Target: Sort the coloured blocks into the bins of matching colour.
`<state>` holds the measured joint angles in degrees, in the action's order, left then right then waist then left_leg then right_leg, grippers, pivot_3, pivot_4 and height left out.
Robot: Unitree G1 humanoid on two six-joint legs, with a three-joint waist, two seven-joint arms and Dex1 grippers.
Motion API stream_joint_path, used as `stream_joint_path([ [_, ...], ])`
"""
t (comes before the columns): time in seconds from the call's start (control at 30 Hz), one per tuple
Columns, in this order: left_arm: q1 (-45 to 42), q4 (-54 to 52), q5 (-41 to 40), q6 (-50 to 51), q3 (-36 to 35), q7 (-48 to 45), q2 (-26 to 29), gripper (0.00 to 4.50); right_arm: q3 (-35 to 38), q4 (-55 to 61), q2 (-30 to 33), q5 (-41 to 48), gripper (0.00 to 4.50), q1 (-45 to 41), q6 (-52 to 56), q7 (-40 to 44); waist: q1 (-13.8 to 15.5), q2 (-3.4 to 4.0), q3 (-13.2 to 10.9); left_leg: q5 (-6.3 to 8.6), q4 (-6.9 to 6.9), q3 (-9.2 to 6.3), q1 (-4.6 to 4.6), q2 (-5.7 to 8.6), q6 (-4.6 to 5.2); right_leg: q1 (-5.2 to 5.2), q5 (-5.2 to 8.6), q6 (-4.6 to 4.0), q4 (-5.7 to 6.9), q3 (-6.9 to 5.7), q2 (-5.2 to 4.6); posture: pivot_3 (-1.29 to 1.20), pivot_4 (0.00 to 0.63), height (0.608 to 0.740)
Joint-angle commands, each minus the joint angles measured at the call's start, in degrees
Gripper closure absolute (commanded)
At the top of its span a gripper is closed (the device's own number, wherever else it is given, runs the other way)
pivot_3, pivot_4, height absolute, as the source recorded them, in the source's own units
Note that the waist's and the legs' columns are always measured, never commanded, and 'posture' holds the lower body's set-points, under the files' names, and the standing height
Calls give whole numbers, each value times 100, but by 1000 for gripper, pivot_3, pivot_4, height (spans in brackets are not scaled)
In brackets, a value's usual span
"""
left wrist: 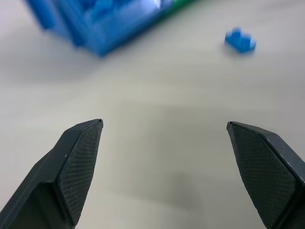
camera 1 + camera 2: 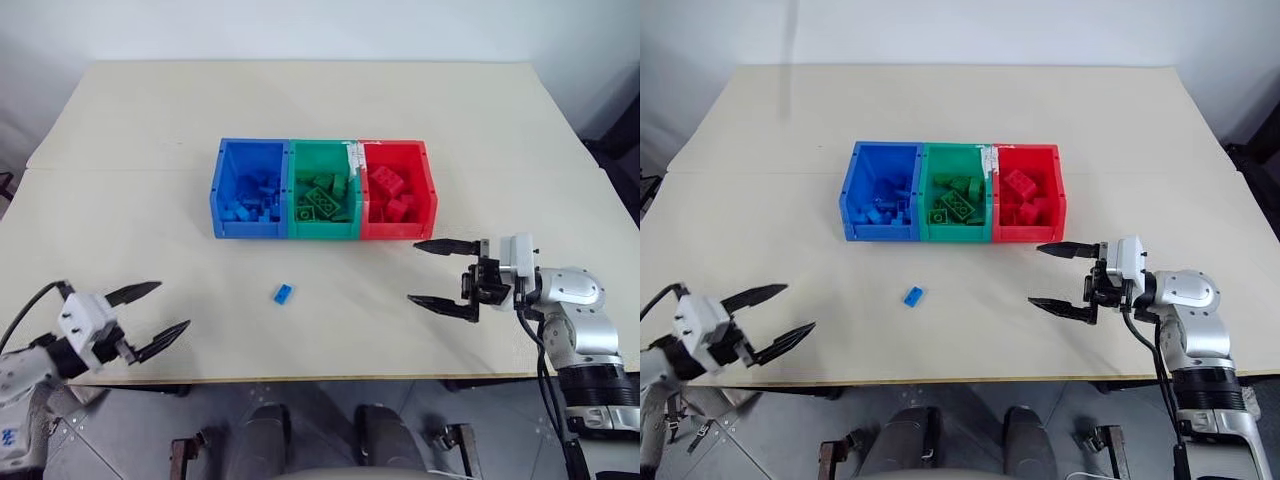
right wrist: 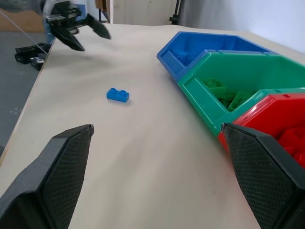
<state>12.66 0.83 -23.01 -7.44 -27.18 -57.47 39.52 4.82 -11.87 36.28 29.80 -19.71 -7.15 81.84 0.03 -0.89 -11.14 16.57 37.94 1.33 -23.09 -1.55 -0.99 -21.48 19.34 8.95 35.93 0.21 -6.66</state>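
While the 3 joined bins already hold studded plastic bricks of matching colour, 1 small blue block lies alone on the smooth beige counter, in front of the blue bin. The left tool and right tool both gape wide, empty.

Three joined bins on the desk: one blue bin, one green bin, one red bin. One loose blue brick on the desk; inside the bins, heaps of blue bricks, green bricks and red bricks, each too jumbled for an exact count. Two tools: left tool, right tool.
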Motion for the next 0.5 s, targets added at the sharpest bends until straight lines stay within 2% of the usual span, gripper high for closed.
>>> stream_joint_path([
  [0.03,53,-408,13,-69,133,107,-72,110,69,-112,29,-27,0,-96,-186,170,-5,0,0,0,0,0,0,-1,-1,0,-1,-1,0,0,0,0,150,740],
  [0.13,-105,-752,133,59,591,226,-162,110,82,-191,35,-59,0,-132,-273,252,-22,1,1,1,0,1,2,-5,-3,0,-4,-5,0,0,1,0,150,740],
  [0.23,-550,-1287,500,452,1524,475,-322,110,173,-177,134,-59,0,-42,-281,278,-12,2,1,2,0,6,3,-8,-6,-2,-4,-6,4,0,7,0,150,740],
  [0.3,-698,-1454,670,637,1864,623,-406,110,213,-135,152,-60,0,11,-278,251,-24,2,2,1,1,10,3,-7,-7,-1,-5,-5,4,1,8,0,150,740],
  [0.5,-907,-1981,1384,1969,2591,1983,-1034,110,370,165,222,5,0,267,-214,64,-46,6,4,0,2,29,4,-3,-17,-6,-5,-4,7,10,27,0,150,740],
])
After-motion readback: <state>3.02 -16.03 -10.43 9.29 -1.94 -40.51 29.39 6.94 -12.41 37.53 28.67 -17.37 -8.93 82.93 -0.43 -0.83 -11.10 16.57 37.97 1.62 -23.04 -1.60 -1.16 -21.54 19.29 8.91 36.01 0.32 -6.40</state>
